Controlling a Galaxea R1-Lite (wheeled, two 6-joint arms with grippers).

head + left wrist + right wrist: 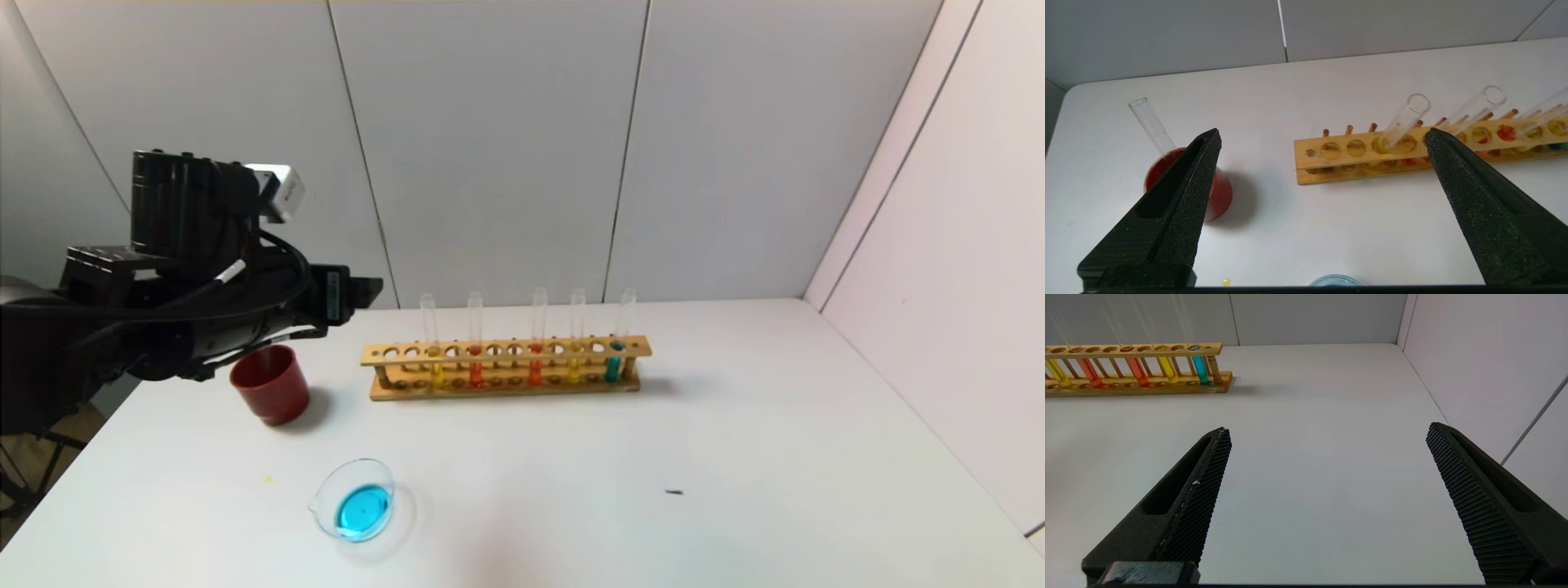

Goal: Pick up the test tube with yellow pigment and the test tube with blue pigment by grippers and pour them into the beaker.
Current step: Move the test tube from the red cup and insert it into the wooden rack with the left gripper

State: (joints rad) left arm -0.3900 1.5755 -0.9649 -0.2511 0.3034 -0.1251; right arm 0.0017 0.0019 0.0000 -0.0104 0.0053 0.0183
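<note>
A wooden rack (506, 384) stands mid-table with several tubes. Yellow-pigment test tubes stand at its left end (436, 371) and right of centre (574, 367). One blue-pigment test tube (612, 367) stands at the right end. The beaker (355, 500) sits near the front and holds blue liquid. My left gripper (1323, 134) is open and empty, raised above the table between the red cup and the rack's left end, where a yellow tube (1406, 118) stands. My right gripper (1327, 430) is open and empty over bare table, with the blue tube (1200, 370) far off.
A dark red cup (269, 384) stands left of the rack, under my left arm (204, 286). An empty clear tube (1151, 124) leans in the cup. Two orange-red tubes (476, 371) stand in the rack. A small yellow drop (268, 479) lies near the beaker. A wall borders the table's right side.
</note>
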